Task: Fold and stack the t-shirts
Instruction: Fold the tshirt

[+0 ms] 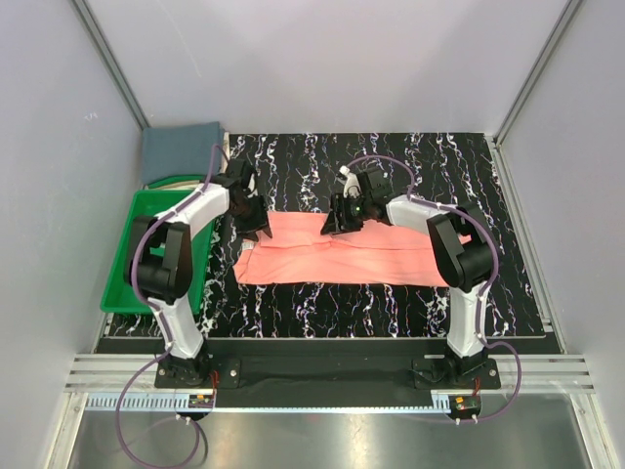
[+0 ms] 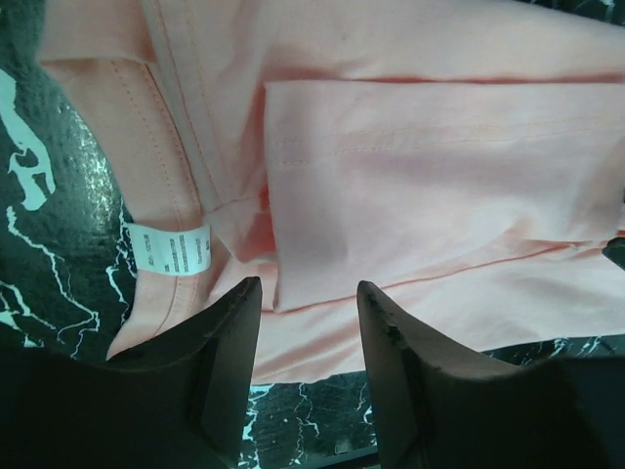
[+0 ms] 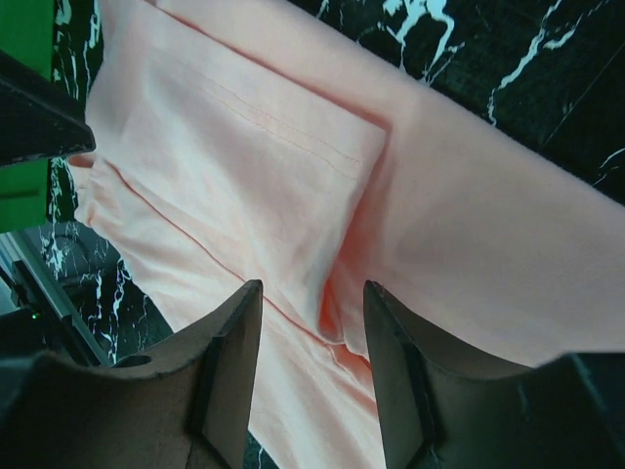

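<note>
Left claw (image 1: pixel 256 225): fingers parted about halfway, nothing between them. It is poised over the far left end of the salmon-pink t-shirt (image 1: pixel 342 256). In its wrist view the claw (image 2: pixel 308 293) shows cloth through the gap. Whether the tips touch the cloth cannot be told.

Right claw (image 1: pixel 338 219): fingers likewise parted about halfway and holding nothing. It stands over the far edge of the same shirt, near the middle of its length, well apart from the left claw. Its wrist view shows the claw (image 3: pixel 311 293) above a folded-in flap of pink cloth.

Green plastic tray (image 1: pixel 119 274): on the near left of the table, partly hidden by the left arm. Its contents cannot be made out.

Salmon-pink t-shirt: one item, lying flat on the table (image 1: pixel 410 161) as a long band running left to right between the two arms. The left wrist view shows the shirt (image 2: pixel 420 166) with a stitched panel turned over onto the body. A small white neck label (image 2: pixel 168 249) sits at the collar just left of the left finger. The right wrist view shows the shirt (image 3: pixel 293 176) in layers, one hemmed edge crossing on a slant.

Table: black surface with white marble veining, bare on the right and along the far edge.

Slate blue-grey t-shirt (image 1: pixel 181 149): one item, a flat bundle at the far left corner, just beyond the tray, well apart from both claws.
</note>
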Controlling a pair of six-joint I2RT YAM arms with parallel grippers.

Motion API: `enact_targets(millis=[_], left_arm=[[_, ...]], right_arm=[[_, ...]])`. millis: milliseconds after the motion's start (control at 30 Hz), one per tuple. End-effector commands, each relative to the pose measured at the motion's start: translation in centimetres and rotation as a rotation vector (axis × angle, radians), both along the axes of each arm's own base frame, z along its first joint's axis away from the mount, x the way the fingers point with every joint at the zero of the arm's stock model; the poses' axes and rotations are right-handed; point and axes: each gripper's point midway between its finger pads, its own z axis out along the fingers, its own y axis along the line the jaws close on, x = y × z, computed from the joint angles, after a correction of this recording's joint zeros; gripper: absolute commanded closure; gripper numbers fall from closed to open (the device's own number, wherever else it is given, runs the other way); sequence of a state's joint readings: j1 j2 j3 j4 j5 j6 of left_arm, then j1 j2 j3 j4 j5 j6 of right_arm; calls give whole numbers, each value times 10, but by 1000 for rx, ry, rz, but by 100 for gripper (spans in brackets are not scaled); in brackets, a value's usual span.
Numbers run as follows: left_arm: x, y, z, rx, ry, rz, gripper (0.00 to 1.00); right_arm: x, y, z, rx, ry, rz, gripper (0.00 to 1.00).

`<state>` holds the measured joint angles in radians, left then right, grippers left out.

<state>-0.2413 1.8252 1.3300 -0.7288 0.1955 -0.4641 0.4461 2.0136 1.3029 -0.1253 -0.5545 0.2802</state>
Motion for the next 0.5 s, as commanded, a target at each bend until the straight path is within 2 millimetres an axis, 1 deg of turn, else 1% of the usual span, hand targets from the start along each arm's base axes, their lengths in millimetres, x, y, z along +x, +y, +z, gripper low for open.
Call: enact_targets(millis=[0,33,133,167,233,267,300,367,467], left_arm=[[8,-7,-7,-33,-16,-11,54],[8,-4,-11,-15,-10,-2,56],[1,2,-26,22,21,13,60],[0,4,-29,28,30,19,64],[-3,9,-37,60,42,31,69],[-4,12,-40,74,47,37,82],[-6,14,-42,86,50,44,85],[-7,19,-43,108,51,53,94],[-10,24,-40,132,41,72,98]], right_arm=[[-3,9,1,20,8,42,48],[-6,7,-2,15,19,37,49],[-9,0,-14,-16,38,11,55],[-11,0,-16,-15,43,14,57],[-16,-2,-22,-15,52,13,68],[-15,-3,-23,-20,52,4,76],[-16,-4,-24,-22,55,0,86],[-19,-7,-25,-32,56,-10,92],[-23,-10,-25,-37,59,-20,97]])
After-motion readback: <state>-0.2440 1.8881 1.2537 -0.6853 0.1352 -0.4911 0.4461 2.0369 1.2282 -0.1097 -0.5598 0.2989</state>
